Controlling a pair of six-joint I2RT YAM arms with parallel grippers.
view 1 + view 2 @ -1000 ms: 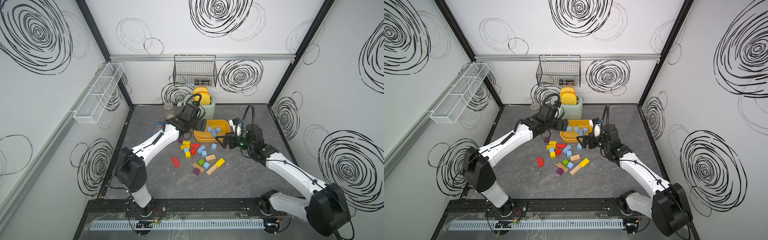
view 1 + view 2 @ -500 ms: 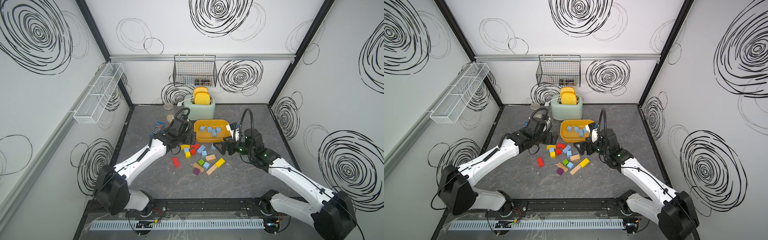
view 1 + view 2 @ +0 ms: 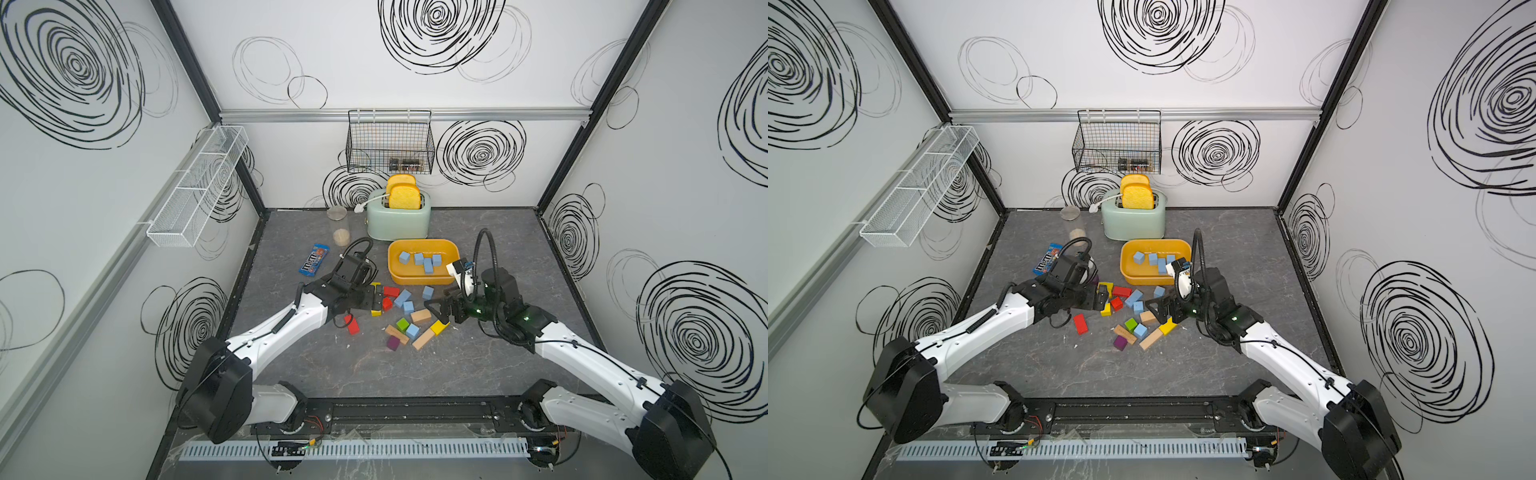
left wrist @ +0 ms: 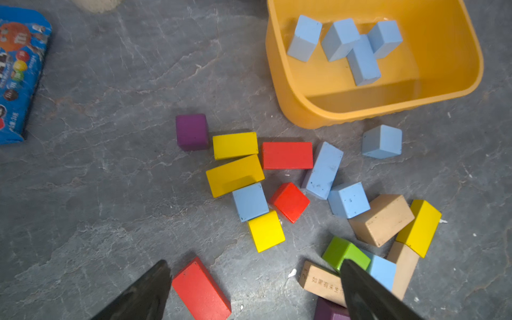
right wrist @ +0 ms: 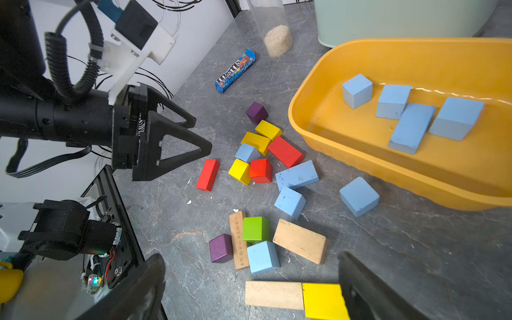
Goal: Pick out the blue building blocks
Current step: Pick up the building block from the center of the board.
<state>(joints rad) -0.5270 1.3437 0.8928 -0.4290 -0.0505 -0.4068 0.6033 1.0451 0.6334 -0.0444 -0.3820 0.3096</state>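
Sorting partway: four in, five to go.
The left claw (image 3: pixel 377 298) hangs spread wide, gripping nothing, over the pile's edge, probably lining up on the blue cube (image 4: pixel 250 201) wedged between yellow and red ones. Five blue building blocks (image 3: pixel 402 297) lie loose on the table (image 3: pixel 478 353); four sit in the yellow tub (image 3: pixel 417 279) just behind, close for short carries. The right claw (image 3: pixel 436 314), equally wide and empty, hovers by the yellow brick (image 3: pixel 439 327).
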